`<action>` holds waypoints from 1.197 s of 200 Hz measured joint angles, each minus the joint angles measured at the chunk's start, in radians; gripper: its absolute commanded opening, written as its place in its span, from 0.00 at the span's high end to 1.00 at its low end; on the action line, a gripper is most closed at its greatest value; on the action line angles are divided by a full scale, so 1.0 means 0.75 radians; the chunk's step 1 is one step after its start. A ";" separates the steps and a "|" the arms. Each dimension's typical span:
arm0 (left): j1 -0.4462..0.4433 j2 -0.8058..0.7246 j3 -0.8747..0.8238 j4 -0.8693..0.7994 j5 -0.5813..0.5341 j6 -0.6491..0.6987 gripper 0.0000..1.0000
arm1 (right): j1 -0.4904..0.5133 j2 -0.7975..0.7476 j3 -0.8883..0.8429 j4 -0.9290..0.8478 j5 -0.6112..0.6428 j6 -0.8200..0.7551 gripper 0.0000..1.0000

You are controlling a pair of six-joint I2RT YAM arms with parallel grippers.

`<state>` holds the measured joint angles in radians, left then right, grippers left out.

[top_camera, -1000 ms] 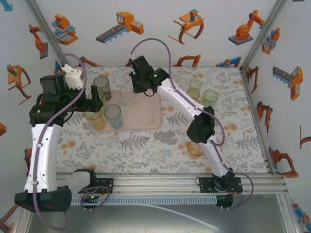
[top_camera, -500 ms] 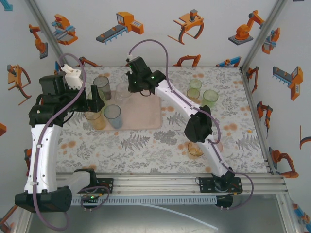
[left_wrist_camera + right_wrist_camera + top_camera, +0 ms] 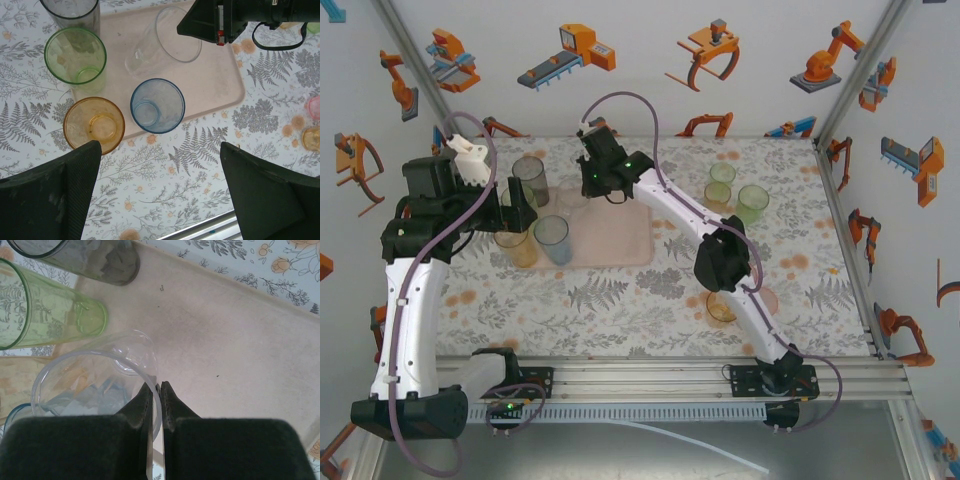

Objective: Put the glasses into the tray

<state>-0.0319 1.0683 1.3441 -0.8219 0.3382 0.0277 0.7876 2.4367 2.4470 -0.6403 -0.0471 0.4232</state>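
left gripper is hanging at the tray's 9 o'clock side in the top view, jaws standing wide apart, carrying nothing. grey glass and green glass are standing along the left end of the tray; amber glass is sitting at its 7 o'clock corner, and whether it is on or off the rim is unclear. blue glass is standing upright inside the near edge. clear glass is leaning tilted over the tray's 11 o'clock area, with the right gripper pinched together on its rim wall, one finger inside and one outside. judging the step: setting this glass down. the wrist is needing to level out so the base meets the tray flat, aiming at the spot toward 11 o'clock, beside green and blue; release only once seated, then lift straight up so the inner finger is clearing the rim. three green glasses at 2 o'clock and an amber one at 5 o'clock are waiting on the table.
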 measured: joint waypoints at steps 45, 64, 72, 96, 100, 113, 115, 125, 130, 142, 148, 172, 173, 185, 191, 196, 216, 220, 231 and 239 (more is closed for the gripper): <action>0.000 0.001 -0.005 0.013 0.000 0.000 0.06 | 0.000 0.006 0.000 0.003 -0.019 0.005 0.95; 0.000 0.004 -0.010 0.019 0.000 0.000 0.06 | 0.000 0.016 0.000 0.003 -0.022 0.009 0.94; 0.000 0.004 -0.010 0.020 0.000 0.000 0.06 | 0.000 0.021 0.000 0.003 -0.022 0.009 0.94; 0.000 0.004 -0.010 0.020 0.001 0.000 0.06 | 0.000 0.041 0.000 0.003 -0.022 0.009 0.92; 0.000 0.004 -0.010 0.020 0.001 0.000 0.06 | 0.000 0.046 0.000 0.003 -0.022 0.009 0.92; 0.000 0.006 -0.010 0.021 0.002 0.000 0.06 | 0.000 0.059 0.001 0.003 -0.022 0.009 0.92; 0.000 0.006 -0.010 0.022 0.002 0.000 0.06 | 0.000 0.061 0.001 0.003 -0.022 0.009 0.92; 0.001 0.008 -0.010 0.024 0.003 0.000 0.05 | 0.000 0.068 0.002 0.006 -0.025 0.009 0.91; 0.001 0.009 -0.010 0.025 0.004 0.000 0.06 | -0.001 0.070 0.003 0.007 -0.028 0.009 0.91; 0.001 0.011 -0.011 0.028 0.004 0.000 0.06 | 0.000 0.070 0.005 0.011 -0.033 0.009 0.89; 0.001 0.011 -0.013 0.030 0.004 0.000 0.05 | 0.000 0.070 0.006 0.013 -0.034 0.009 0.89; 0.001 0.011 -0.015 0.030 0.004 0.000 0.05 | 0.000 0.070 0.006 0.013 -0.044 0.009 0.85; 0.001 0.011 -0.015 0.030 0.004 0.000 0.05 | 0.000 0.070 0.006 0.013 -0.044 0.009 0.85; 0.001 0.011 -0.015 0.030 0.004 0.000 0.05 | 0.000 0.071 0.008 0.013 -0.048 0.009 0.84; 0.002 0.012 -0.015 0.030 0.004 0.000 0.05 | 0.000 0.072 0.009 0.013 -0.051 0.009 0.83; 0.002 0.013 -0.015 0.030 0.004 0.000 0.06 | 0.000 0.073 0.011 0.013 -0.053 0.009 0.82; 0.002 0.018 -0.015 0.030 0.004 0.000 0.05 | 0.000 0.073 0.015 0.013 -0.058 0.009 0.79; 0.002 0.019 -0.015 0.030 0.004 0.000 0.06 | 0.000 0.075 0.020 0.011 -0.061 0.009 0.79; 0.002 0.023 -0.015 0.030 0.004 0.000 0.05 | 0.000 0.076 0.030 0.013 -0.063 0.009 0.77; 0.002 0.026 -0.015 0.030 0.004 0.000 0.05 | 0.000 0.076 0.038 0.013 -0.067 0.009 0.76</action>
<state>-0.0307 1.0882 1.3327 -0.7994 0.3412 0.0277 0.7876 2.4935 2.4752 -0.6308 -0.0971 0.4301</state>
